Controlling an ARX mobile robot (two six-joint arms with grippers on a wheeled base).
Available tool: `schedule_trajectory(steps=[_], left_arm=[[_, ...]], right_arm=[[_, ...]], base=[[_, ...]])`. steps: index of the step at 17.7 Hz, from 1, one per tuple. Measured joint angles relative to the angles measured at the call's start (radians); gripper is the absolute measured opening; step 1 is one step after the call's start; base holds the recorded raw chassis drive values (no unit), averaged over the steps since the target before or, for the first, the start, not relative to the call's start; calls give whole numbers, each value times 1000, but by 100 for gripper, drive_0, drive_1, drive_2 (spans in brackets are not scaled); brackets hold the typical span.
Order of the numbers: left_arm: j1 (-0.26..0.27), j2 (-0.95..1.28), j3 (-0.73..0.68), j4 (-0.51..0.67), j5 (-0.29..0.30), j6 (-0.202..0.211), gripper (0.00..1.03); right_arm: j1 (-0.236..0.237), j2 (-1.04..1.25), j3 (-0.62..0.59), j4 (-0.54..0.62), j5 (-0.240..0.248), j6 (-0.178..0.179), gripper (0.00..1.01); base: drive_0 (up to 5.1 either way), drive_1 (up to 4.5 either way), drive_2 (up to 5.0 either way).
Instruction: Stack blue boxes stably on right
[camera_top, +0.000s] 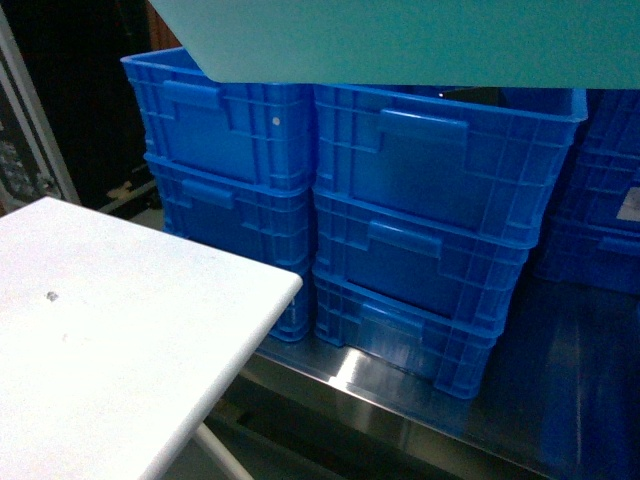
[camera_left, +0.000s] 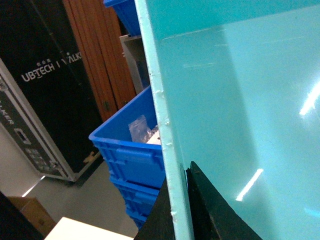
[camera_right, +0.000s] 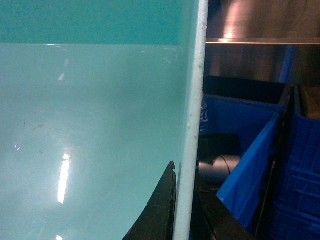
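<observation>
Head view: the turquoise tub (camera_top: 400, 40) hung above the blue crates (camera_top: 440, 220). Left wrist: the left gripper (camera_left: 186, 210) pinched its rim. Right wrist: the right gripper (camera_right: 186, 215) pinched the opposite rim. Lowering should stay level, both grips firm.

We are in a storeroom or robotics lab: stacked blue crates (camera_top: 420, 230) fill the middle on a steel shelf (camera_top: 560, 400), a white worktop (camera_top: 110, 330) lies at 8 o'clock, and a black flight case (camera_left: 45, 85) stands beside wooden doors (camera_left: 100, 60).
</observation>
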Motion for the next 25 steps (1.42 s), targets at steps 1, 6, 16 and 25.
schedule_trajectory(steps=[1,6,16,25], left_arm=[[0,0,0,0,0,0,2],[0,0,0,0,0,0,2],[0,0,0,2,2,0,2],[-2,-1,-1,-1,3,0,2]], right_arm=[[0,0,0,0,0,0,7],[0,0,0,0,0,0,7],[0,-5,-1,2,1,1,7],[-6,-6,-2,-3,0,1,7]], base=[[-161,-161,-161],[-162,-162,-162],[156,-471,-164],[304,-555,-191]])
